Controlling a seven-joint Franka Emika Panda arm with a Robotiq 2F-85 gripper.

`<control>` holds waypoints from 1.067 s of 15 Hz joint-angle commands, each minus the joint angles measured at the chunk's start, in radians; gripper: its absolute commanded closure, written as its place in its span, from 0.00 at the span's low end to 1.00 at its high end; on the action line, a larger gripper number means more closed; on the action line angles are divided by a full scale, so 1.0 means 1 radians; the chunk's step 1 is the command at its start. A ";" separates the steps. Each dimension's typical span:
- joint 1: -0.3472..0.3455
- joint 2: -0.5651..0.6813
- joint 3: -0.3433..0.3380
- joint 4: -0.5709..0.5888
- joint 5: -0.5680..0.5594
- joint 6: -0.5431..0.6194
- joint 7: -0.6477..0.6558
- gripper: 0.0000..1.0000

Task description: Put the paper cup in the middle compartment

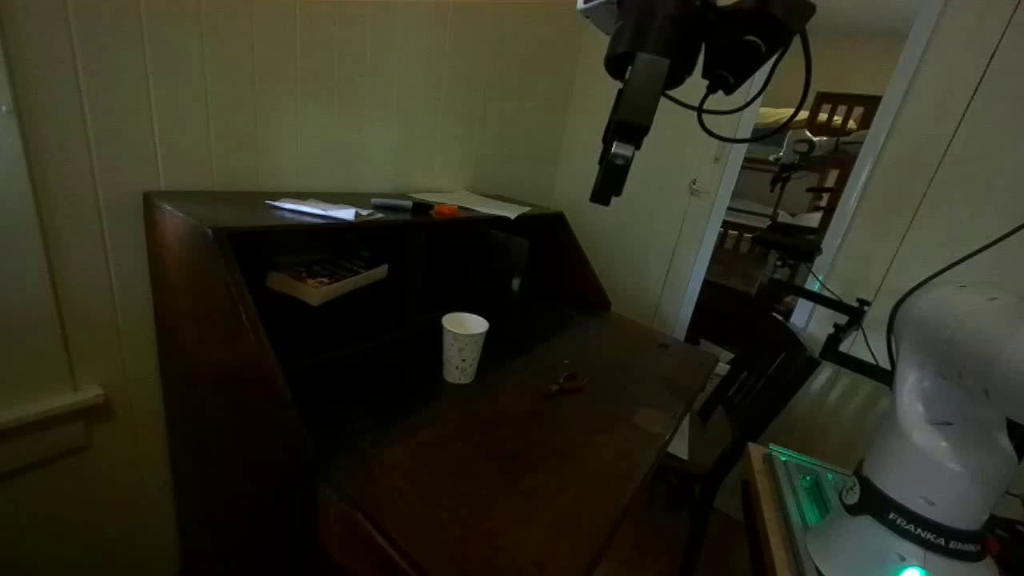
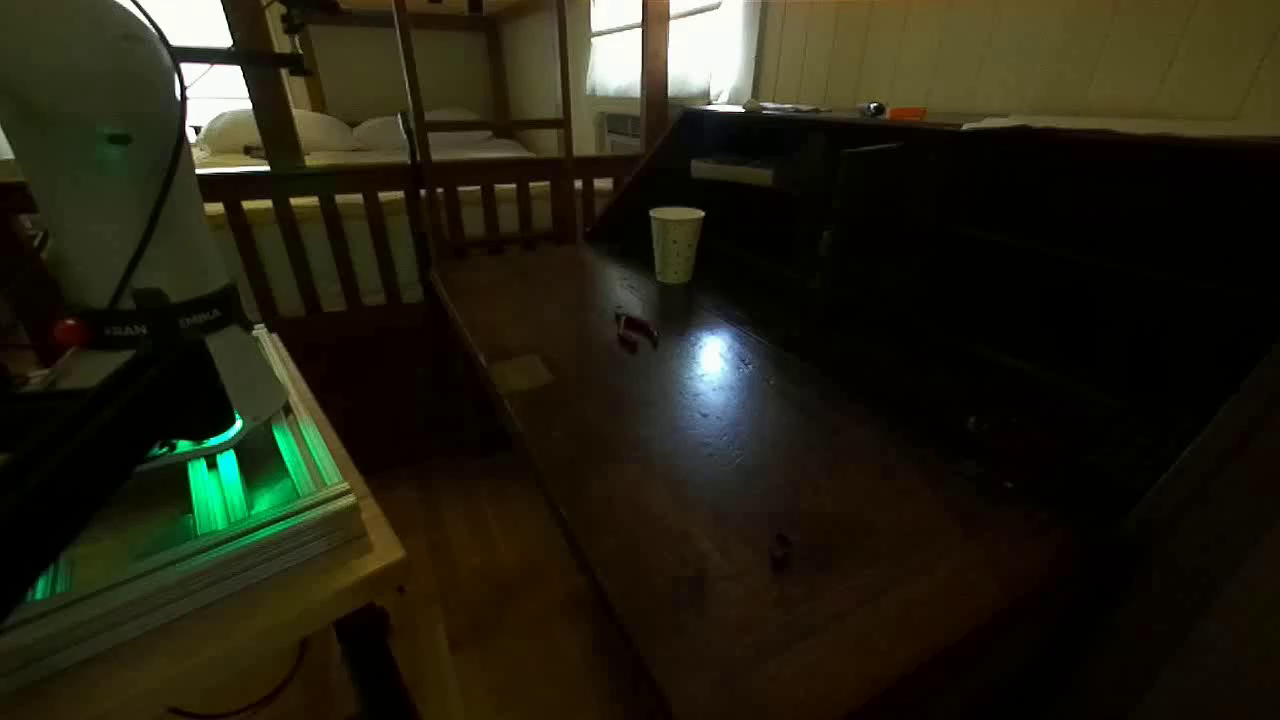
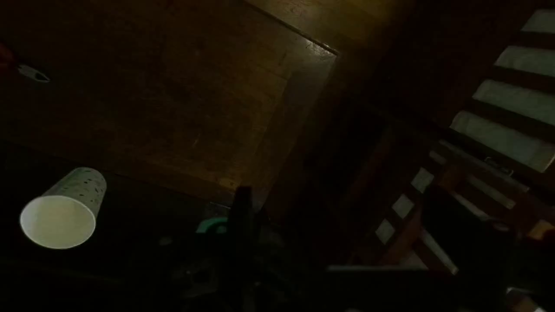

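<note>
The paper cup [image 1: 462, 350] stands upright on the dark brown desk [image 1: 512, 456], close in front of its cubbyholes. It is white with small dark specks and also shows in an exterior view [image 2: 676, 246]. In the wrist view the cup [image 3: 84, 186] is at the left, its open rim facing the camera. The middle compartment [image 1: 464, 260] is a very dark opening right of the book's cubbyhole; its inside is hard to make out. My gripper [image 1: 608, 192] hangs high above the desk, apart from the cup. In the wrist view the gripper [image 3: 340, 195] has its fingers wide apart, with nothing between them.
Red-handled pliers [image 1: 566, 384] lie on the desktop near the cup. A book [image 1: 328, 278] lies in the left cubbyhole. Papers [image 1: 320, 209] and a dark marker [image 1: 400, 205] lie on the desk's top. A small knobbed door panel [image 1: 510, 256] stands in the cubbyholes. A chair [image 1: 756, 376] stands beside the desk.
</note>
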 commanded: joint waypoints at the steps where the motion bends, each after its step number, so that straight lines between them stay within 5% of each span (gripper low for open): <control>1: -0.012 0.000 0.010 0.003 0.004 -0.003 -0.003 0.00; 7: -0.012 0.000 0.010 0.003 0.004 -0.003 -0.003 0.00; 16: -0.196 0.231 -0.037 0.038 -0.073 0.386 0.268 0.00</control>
